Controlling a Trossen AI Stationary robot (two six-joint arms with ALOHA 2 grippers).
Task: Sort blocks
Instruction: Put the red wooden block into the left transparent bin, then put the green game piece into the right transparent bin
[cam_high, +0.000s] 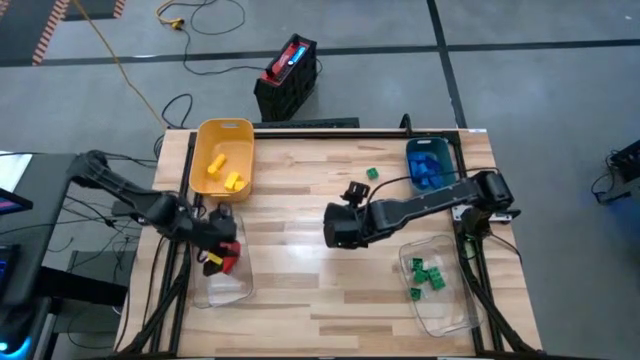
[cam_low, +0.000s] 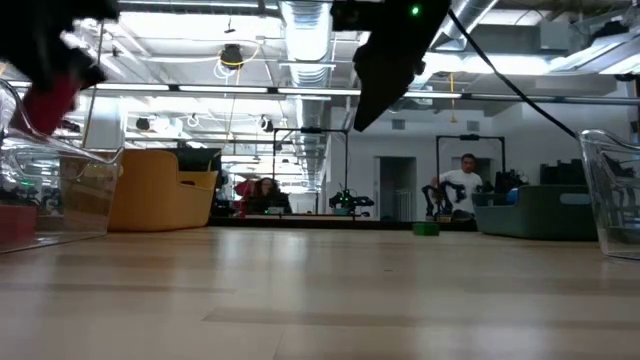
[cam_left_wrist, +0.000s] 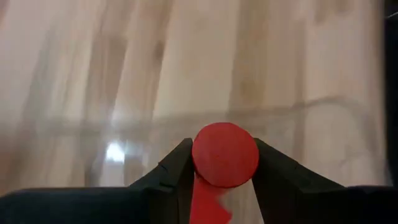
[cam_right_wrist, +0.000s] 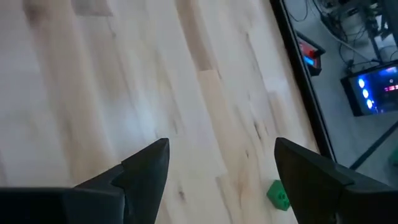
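Note:
My left gripper (cam_high: 222, 252) hangs over the left clear bin (cam_high: 226, 290) and is shut on a red block (cam_left_wrist: 225, 154), which the low view shows high at the left (cam_low: 50, 100). My right gripper (cam_high: 338, 226) stands open above the bare middle of the table with nothing between its fingers (cam_right_wrist: 221, 168). One green block (cam_high: 372, 174) lies flat on the table toward the far side; it also shows beside the right fingers (cam_right_wrist: 278, 194). My left gripper pinches the red block between its two fingers, one on each side of its rounded red end (cam_left_wrist: 225, 154). The fingers slant down from the table's left side. The block is lifted clear, above the clear bin.
A yellow bin (cam_high: 222, 135) with yellow blocks stands far left, and a teal bin (cam_high: 430, 150) with blue blocks far right. A clear bin (cam_high: 445, 310) at the near right holds several green blocks. Something red (cam_low: 15, 225) lies in the left clear bin.

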